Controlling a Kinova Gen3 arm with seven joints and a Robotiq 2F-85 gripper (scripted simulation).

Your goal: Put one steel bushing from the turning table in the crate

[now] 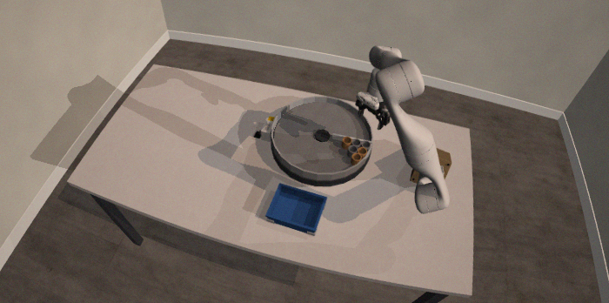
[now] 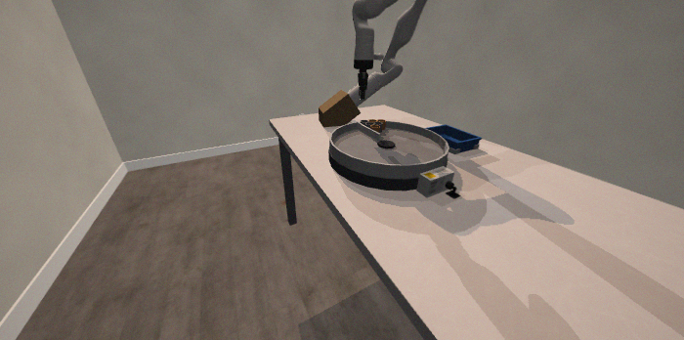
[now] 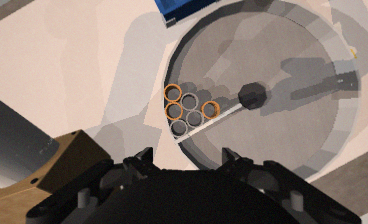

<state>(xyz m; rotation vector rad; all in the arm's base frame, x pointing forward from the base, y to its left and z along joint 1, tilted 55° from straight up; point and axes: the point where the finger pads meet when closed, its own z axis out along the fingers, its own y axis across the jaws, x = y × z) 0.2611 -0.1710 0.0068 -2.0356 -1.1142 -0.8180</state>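
Note:
The round grey turning table (image 1: pixel 321 139) stands mid-table with a rim and a radial divider bar. Against the bar lies a cluster of bushings (image 1: pixel 357 148): three grey steel ones (image 3: pixel 189 102) (image 3: pixel 194 118) (image 3: pixel 179 128) and three orange ones (image 3: pixel 173 92) (image 3: pixel 174 110) (image 3: pixel 210 109). The cluster also shows in the exterior view (image 2: pixel 376 124). My gripper (image 1: pixel 376 114) is open and empty, well above the table's far right rim; its fingers show at the bottom of the wrist view (image 3: pixel 187 156). The blue crate (image 1: pixel 297 208) stands empty in front of the turning table.
A brown box (image 2: pixel 338 108) stands by the arm's base (image 1: pixel 431 197). A small grey control unit (image 2: pixel 434 181) with a yellow label sits at the turning table's left side.

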